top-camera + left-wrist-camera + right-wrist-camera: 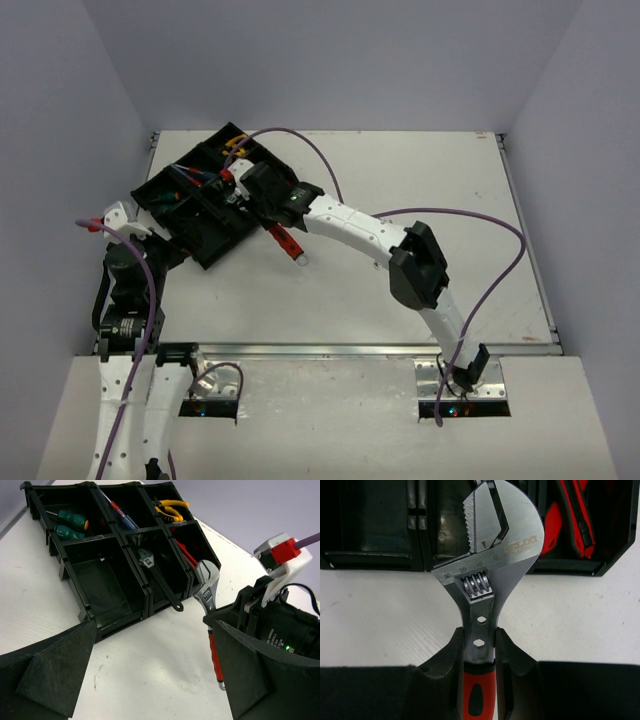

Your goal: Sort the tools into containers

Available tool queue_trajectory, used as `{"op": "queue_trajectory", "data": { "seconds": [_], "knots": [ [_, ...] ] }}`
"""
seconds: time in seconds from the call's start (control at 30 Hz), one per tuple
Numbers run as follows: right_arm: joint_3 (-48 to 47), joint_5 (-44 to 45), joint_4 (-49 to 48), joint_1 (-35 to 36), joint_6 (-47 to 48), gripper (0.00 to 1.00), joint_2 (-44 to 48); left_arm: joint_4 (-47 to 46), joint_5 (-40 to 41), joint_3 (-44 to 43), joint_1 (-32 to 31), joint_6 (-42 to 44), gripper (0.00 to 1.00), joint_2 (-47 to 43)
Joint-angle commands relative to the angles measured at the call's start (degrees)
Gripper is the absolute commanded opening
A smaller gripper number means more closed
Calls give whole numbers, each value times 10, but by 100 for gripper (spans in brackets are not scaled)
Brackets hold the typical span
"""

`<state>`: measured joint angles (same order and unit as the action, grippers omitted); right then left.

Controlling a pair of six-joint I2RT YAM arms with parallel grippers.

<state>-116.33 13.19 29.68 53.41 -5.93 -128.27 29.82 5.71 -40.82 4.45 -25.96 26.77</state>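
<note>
The right gripper (479, 640) pinches the red-handled silver adjustable wrench (492, 555) just below its head. The head sits at the 4 o'clock edge of the black plastic divided tray (107, 587), at the white counter's (400, 200) 10 o'clock. The left gripper (150, 630) hangs spread wide near the tray's 8 o'clock.

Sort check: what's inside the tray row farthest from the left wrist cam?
Left to right: two green-handled screwdrivers, a red-and-blue-handled screwdriver, yellow-handled pliers. The tray has dividing walls that cover the near part of each floor; anything small there is unseen.
</note>
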Motion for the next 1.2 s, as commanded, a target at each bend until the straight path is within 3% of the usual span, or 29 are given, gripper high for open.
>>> {"op": "queue_trajectory", "data": {
  "seconds": [0.0,0.3,0.9,1.17],
  "knots": [
    [-85,-24,-117,-7,31,0,-18,-20,5,-8,-6,0,100,-7],
    [-121,-35,-207,-9,99,0,-75,-20,4,-9,-5,2,100,-2],
    [-172,-83,-257,-23,82,0,-116,-21,-1,-9,-17,3,100,-1],
    [-91,-71,-218,-22,40,0,-2,-19,-2,-12,-21,2,100,6]
  ]
}}
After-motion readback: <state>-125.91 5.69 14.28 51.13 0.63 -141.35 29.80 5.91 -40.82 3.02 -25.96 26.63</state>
